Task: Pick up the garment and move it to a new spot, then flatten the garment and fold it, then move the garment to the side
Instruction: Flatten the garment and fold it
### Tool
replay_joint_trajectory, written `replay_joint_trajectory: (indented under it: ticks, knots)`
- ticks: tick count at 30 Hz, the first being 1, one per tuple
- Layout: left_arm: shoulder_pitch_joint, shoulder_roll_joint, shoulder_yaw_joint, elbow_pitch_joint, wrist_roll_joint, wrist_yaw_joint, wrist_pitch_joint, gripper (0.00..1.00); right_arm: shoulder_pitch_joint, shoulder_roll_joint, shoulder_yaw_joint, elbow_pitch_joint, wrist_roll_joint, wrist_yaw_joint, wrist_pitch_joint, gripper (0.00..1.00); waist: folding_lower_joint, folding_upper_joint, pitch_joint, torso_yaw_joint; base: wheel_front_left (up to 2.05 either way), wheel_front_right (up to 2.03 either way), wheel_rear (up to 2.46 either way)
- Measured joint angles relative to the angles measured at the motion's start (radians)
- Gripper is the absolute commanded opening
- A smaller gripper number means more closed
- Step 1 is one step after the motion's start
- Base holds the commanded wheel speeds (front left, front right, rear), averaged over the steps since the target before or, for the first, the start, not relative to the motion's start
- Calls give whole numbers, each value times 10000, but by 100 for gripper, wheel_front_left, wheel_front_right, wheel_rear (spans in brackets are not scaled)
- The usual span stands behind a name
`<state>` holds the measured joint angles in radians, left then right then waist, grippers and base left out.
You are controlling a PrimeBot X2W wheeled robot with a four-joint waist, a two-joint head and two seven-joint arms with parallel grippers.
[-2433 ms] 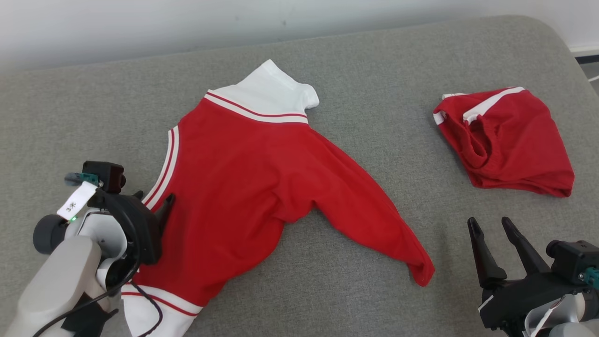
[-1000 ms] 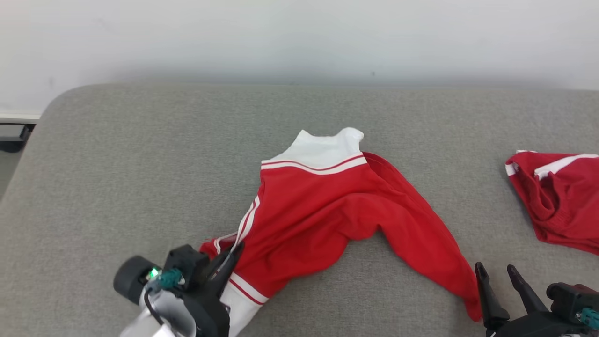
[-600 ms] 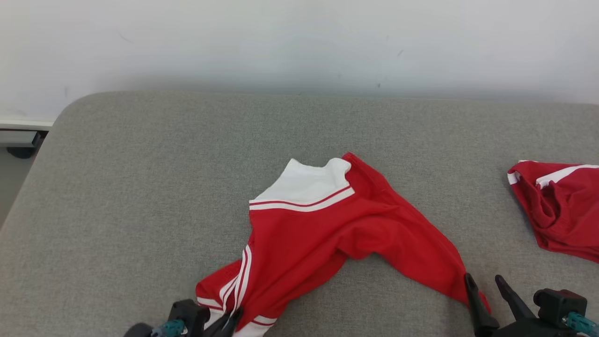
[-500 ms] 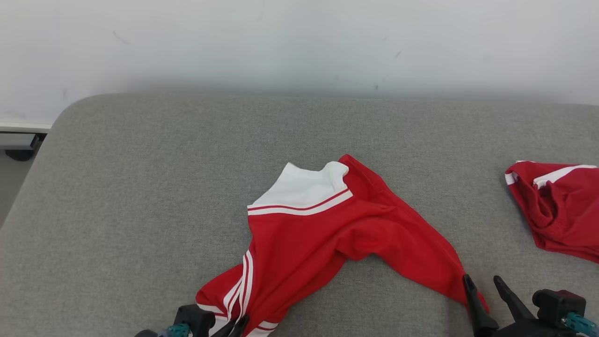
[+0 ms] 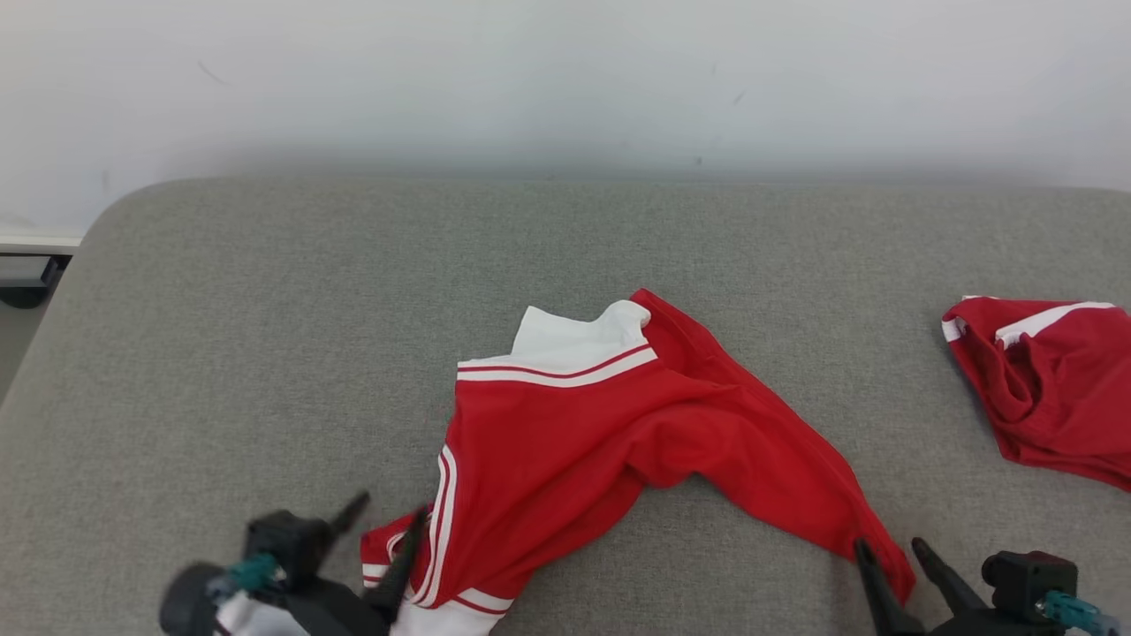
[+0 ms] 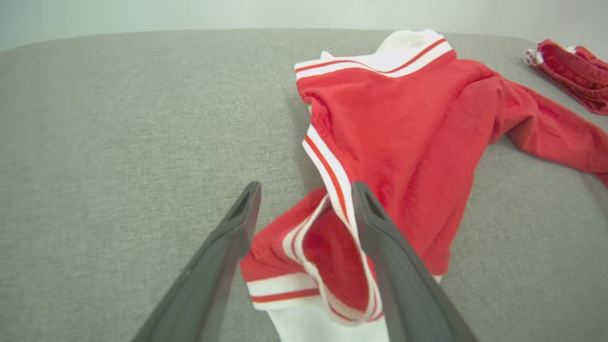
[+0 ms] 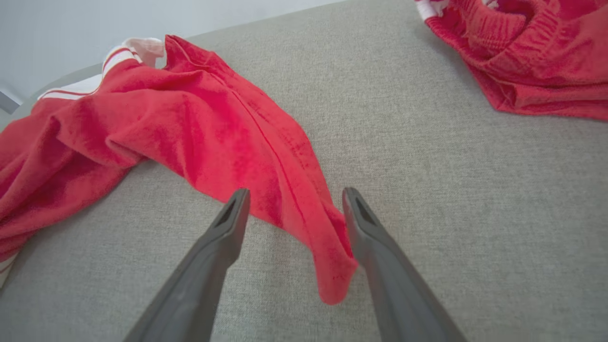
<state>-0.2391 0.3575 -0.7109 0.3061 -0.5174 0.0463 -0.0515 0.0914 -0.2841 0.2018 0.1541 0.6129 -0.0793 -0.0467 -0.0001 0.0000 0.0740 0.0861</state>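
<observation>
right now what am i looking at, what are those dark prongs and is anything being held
This is a two-armed robot working at a grey padded surface. The wide picture comes from a camera on its head, looking forward and down. The other two come from cameras on its wrists, each looking along that arm's own two dark fingers: the prongs. The left gripper sits at the lower left of the head view, the right gripper at the lower right. A crumpled red top with white trim lies in the middle, and a second red garment off to the right. Both grippers are open. The top's striped edge lies between the left fingers and a sleeve end between the right fingers, but nothing is held.
</observation>
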Motion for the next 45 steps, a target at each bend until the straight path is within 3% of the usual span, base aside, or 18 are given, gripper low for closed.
replay_joint_trajectory:
  ticks: [7, 14, 23, 27, 34, 45]
  knots:
    - [-1001, 431, 639, -788, 29, 146, -163, 100, 7, -163, 259, 19, -86, 86, 481, 100, 0, 0, 140, -191, 0, 0, 0]
    - [-2613, 142, 690, -558, -203, -512, 360, 100, -366, -255, 366, -215, -240, 77, 796, 100, 1, 1, 443, -456, 0, 0, 0]
    - [-4519, -543, 489, 1127, -629, -1267, 1354, 100, -938, -284, 500, -462, -355, -2, 1057, 100, 2, 1, 1251, -907, 0, 0, 0]
    - [-5265, -821, 506, 1904, -769, -1367, 1760, 100, -1260, -280, 543, -585, -489, -10, 1162, 100, 2, 1, 1666, -1034, 0, 0, 0]
    - [-6004, -788, 491, 3342, -917, -1536, 2290, 100, -1862, -136, 788, -650, -610, -10, 1271, 100, 3, 2, 2324, -1323, 0, 0, 0]
    - [-6799, -1187, 221, 4579, -920, -1699, 2370, 100, -2160, 8, 991, -654, -696, 6, 1360, 100, 2, 2, 2891, -1905, 0, 0, 0]
